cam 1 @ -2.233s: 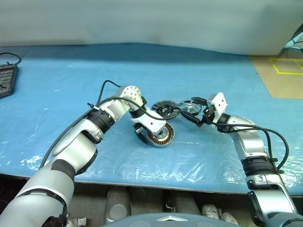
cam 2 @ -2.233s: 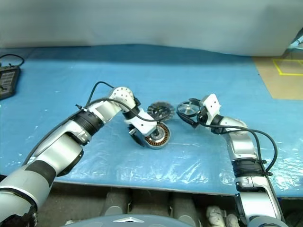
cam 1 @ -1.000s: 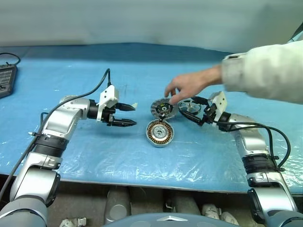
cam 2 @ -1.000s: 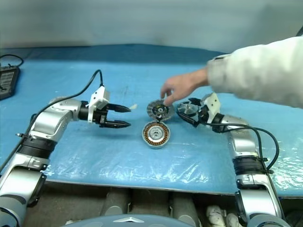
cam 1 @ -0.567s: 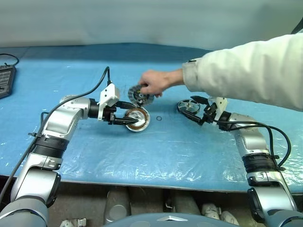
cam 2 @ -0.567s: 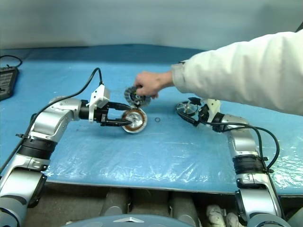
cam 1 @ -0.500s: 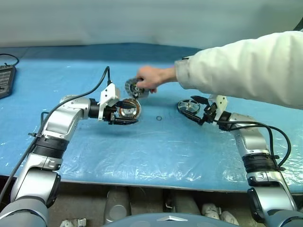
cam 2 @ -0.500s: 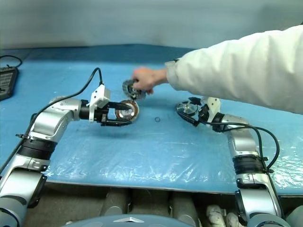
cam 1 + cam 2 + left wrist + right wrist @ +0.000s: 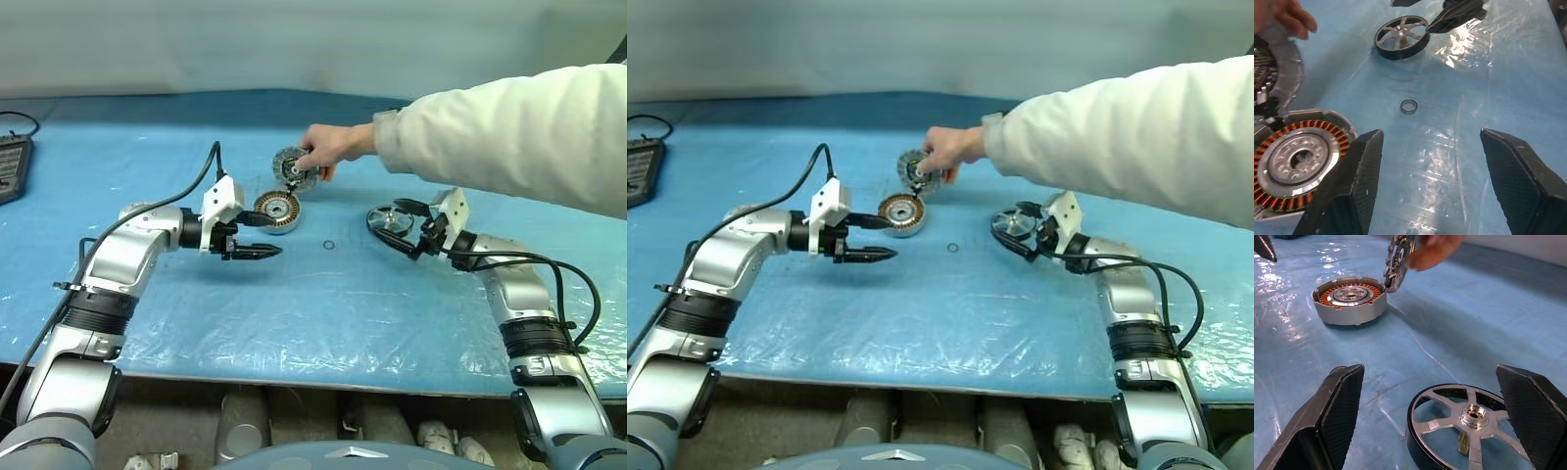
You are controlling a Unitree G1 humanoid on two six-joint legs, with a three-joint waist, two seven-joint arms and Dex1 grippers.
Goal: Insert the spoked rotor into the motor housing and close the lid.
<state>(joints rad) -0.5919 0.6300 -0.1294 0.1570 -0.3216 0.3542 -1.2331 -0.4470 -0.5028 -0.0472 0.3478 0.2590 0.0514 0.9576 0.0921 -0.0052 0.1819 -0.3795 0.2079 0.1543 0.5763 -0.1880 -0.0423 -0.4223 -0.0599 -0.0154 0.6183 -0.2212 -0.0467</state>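
With the motor housing [image 9: 276, 211] now shifted farther away, a person's hand [image 9: 328, 147] is lifting the lid [image 9: 293, 168], risking collision with the part-open, empty left gripper [image 9: 257, 235], while the wide-open right gripper [image 9: 397, 224] is flanking the spoked rotor [image 9: 392, 220].

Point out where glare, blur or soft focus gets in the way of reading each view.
Left eye view: the plastic sheet glints white along its near wrinkles; parts stay readable. Left wrist view: bright glare beside the spoked rotor; the person's hand is smeared. Right wrist view: the hand-held lid is soft, the motor housing sharper.
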